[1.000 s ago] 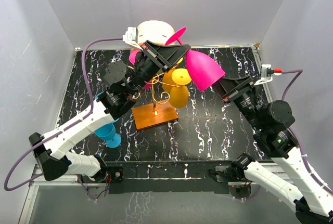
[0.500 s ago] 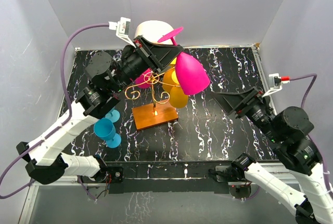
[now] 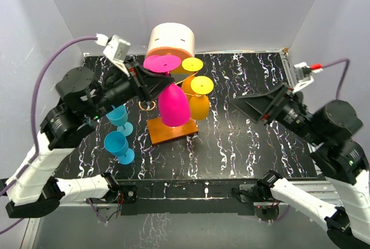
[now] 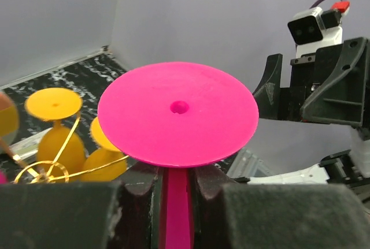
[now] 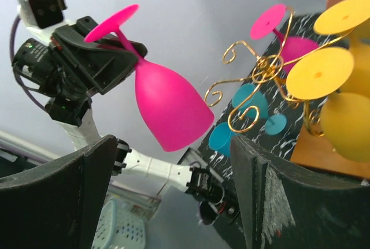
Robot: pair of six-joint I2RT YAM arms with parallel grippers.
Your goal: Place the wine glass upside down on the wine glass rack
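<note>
Table: black marbled top, beneath both pincers.
Cylinder: cream and orange, at the back, beyond the left pincer.
Wine glass rack: gold wire on an orange base, below and just right of the left pincer, well left of the right pincer.
Right pincer: spread wide, holding nothing.
Left pincer: clamped on the pink stem, just under the foot.
Wine glass: pink, foot up, bowl hanging mouth-down from the left pincer, over the rack's base.
Yellow glasses: inverted on the rack, right of the held glass.
Blue glasses: on the table, below the left pincer.
</note>
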